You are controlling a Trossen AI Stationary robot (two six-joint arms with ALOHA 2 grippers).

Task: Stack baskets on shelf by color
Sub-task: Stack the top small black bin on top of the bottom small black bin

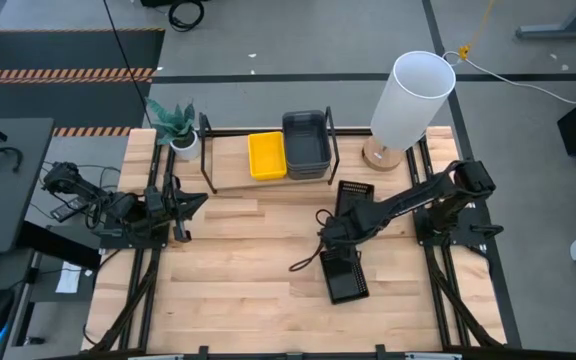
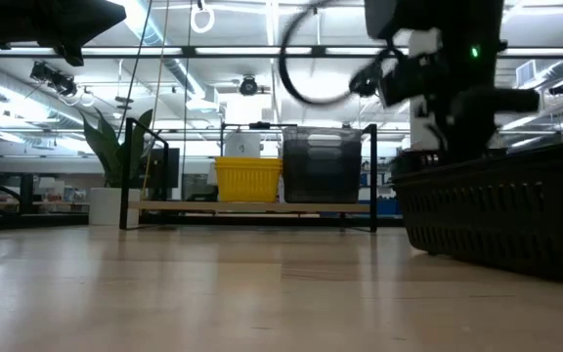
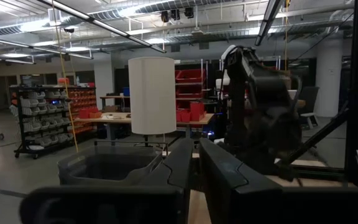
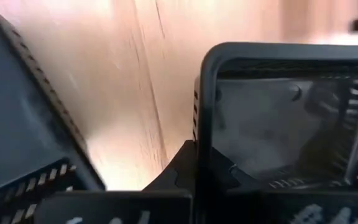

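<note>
Right gripper [image 1: 340, 248], jaws closing tight on the thin end wall of a black basket [image 1: 347, 277] lying near the worktop's middle: light, stiff perforated plastic, best pinched at the rim.

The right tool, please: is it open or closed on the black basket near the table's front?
Closed. The right tool sits at the rim of the black basket, and the wrist view shows its fingers clamped over that rim.

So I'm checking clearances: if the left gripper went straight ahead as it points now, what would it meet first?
Probably the right arm; the left gripper points across the worktop toward it, though depth is unclear.
</note>
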